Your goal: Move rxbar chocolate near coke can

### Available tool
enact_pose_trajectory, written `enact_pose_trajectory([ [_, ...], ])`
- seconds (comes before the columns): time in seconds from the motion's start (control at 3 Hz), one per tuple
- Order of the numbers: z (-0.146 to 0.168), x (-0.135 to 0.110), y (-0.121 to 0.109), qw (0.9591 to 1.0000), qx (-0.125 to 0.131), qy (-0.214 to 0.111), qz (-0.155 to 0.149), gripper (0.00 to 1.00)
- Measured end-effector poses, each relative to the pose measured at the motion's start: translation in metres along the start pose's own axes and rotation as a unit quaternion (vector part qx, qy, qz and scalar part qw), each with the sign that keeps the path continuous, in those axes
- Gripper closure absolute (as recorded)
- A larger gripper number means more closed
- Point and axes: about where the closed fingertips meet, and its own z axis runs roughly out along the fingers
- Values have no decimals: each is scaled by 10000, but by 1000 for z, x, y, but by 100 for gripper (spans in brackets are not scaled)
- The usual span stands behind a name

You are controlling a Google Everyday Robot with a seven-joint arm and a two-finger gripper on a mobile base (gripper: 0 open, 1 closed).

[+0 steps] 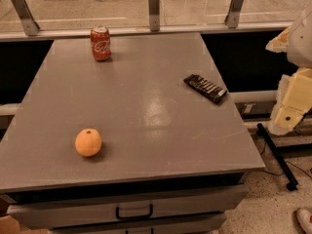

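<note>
At the bottom of the frame, the front of the table [146, 106] is showing a shut drawer [126, 209] with a dark handle [134, 212]. Whatever is lying inside is hidden. A second drawer front below it is being cut off by the lower edge. At the lower right corner a pale shoe [305, 219] is poking in, mostly cropped.

An orange [88, 142] is sitting on the table in the lower left, well apart from everything else. To the right of the table, a black rod [277, 155] is slanting across the speckled floor.

The rxbar chocolate [205, 88] is lying flat near the table's right edge, at mid height in the frame. Its long axis is running diagonally, one end pointing to the upper left and the other to the lower right. Its pale lettering is too small to read.

The tool [289, 112] is hanging off the table at the right edge of the frame, beside the bar but not touching it. It is partly cropped, but it is standing fully open, and nothing is showing in its hold.

The coke can [101, 43] is standing upright in the upper left, near the table's far edge and well apart from the bar. Behind it, glass panels on metal posts [154, 9] are running across the top.
</note>
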Motion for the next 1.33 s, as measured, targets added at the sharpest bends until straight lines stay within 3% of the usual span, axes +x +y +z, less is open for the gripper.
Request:
enact_pose_trajectory([
  [0.33, 1, -2, -1, 10000, 30, -42, -46, 0],
  [0.67, 19, -4, -15, 9994, 67, -336, -24, 0],
  [1.33, 108, -8, -91, 9930, 66, -1065, 510, 0],
])
